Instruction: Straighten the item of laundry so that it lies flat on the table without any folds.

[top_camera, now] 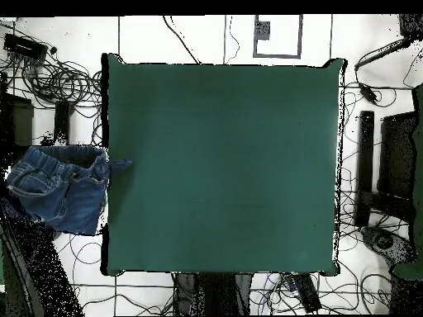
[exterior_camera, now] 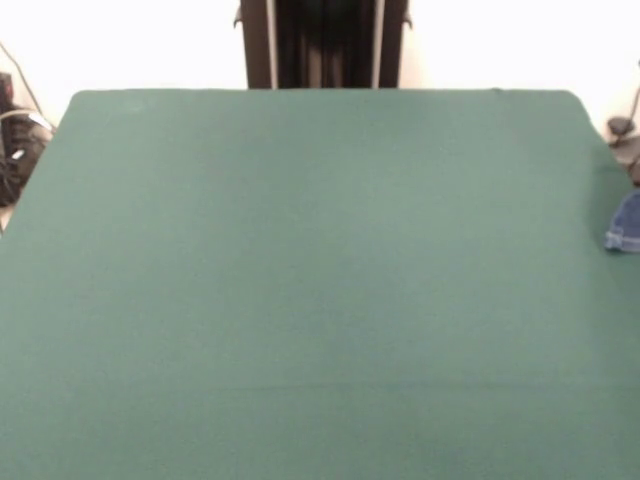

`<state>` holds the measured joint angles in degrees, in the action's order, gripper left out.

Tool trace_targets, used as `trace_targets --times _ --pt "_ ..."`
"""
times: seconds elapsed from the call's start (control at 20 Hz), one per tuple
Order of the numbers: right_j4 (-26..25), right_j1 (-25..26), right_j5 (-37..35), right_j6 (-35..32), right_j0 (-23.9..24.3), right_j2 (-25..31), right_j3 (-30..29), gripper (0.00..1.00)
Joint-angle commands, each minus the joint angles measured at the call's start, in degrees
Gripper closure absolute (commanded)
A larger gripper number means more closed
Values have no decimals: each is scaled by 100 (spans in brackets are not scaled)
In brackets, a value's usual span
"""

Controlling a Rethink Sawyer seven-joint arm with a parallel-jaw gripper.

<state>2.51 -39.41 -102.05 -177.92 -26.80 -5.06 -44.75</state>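
Note:
The jeans (top_camera: 62,186) are blue denim with faded patches and show at the left in the overhead view. They sit almost wholly beyond the left edge of the green table (top_camera: 223,165), crumpled, with only a small tip reaching over the edge. In the front view only a small blue hem (exterior_camera: 625,228) shows at the right edge, beside the table (exterior_camera: 320,280). What holds the jeans up there is hidden. The gripper shows in neither view.
The robot's pedestal (exterior_camera: 322,45) stands at the table's far side. Coiled cables (top_camera: 54,78) lie on the floor left of the table, and dark equipment (top_camera: 388,165) stands to its right. More cables lie by the robot's base (top_camera: 215,293).

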Motion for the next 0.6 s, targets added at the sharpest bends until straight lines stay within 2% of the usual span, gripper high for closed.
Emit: trace_targets --times 0.05,0.2,0.3,0.45,0.6 --pt "169 -276 101 -857 -338 152 -477 100" --pt "70 -32 -611 -945 -391 222 362 100" --pt "105 39 -808 -934 -348 255 596 100" --pt "166 -15 -833 -744 -277 269 580 100" --pt "197 -318 -551 -545 -278 166 50 100"
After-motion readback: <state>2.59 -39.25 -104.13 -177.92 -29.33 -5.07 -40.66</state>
